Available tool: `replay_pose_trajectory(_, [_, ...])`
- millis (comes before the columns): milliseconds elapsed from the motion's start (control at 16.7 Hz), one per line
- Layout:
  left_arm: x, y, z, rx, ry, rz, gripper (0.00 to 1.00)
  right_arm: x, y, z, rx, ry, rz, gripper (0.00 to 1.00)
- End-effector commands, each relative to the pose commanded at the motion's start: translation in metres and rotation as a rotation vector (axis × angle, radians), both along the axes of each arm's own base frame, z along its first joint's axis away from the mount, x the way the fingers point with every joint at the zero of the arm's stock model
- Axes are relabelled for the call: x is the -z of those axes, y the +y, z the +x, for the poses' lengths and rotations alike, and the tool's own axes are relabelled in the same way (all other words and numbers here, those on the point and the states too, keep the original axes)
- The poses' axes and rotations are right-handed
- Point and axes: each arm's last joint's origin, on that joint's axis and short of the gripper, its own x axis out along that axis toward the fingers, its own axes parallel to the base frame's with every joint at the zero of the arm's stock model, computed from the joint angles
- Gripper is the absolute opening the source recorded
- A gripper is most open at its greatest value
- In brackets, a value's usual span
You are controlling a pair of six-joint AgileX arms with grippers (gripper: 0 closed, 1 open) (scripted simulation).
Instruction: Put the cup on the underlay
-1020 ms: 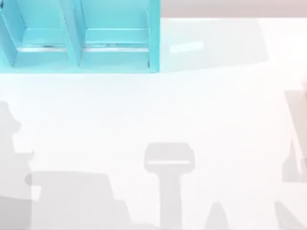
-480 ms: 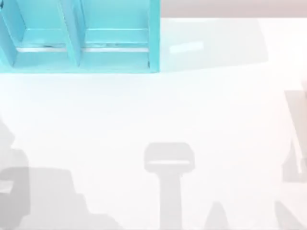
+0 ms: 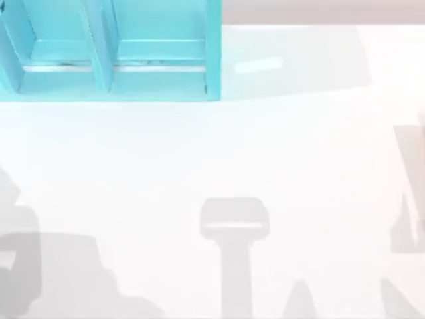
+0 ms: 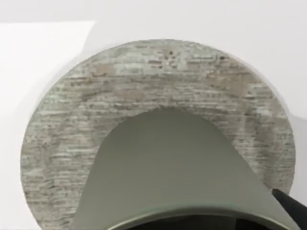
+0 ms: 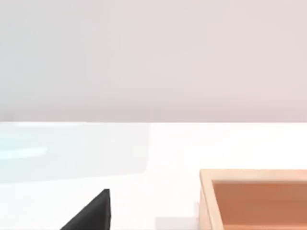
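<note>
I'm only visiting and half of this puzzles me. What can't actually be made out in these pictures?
- Left wrist view: whether the cup touches the round underlay or hangs above it; its base is hidden by its own wall.
- Same view: the left gripper's grip; one dark finger is cut off at the edge.
- Right wrist view: the wooden box runs out of frame.
- Top view: the turquoise shelf is cropped.
</note>
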Motion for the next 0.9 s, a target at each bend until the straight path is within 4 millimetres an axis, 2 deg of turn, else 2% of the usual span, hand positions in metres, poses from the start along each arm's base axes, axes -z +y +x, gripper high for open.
replay_pose_trajectory(540, [0.0000, 0.0000, 0.0000, 0.000, 0.000, 0.000, 0.98, 0.0000, 0.0000, 0.0000, 0.000, 0.000, 0.000, 1.00])
replay_pose_trajectory(900, [0.0000, 0.0000, 0.0000, 0.000, 0.000, 0.000, 1.00, 0.0000, 0.0000, 0.0000, 0.000, 0.000, 0.000, 1.00])
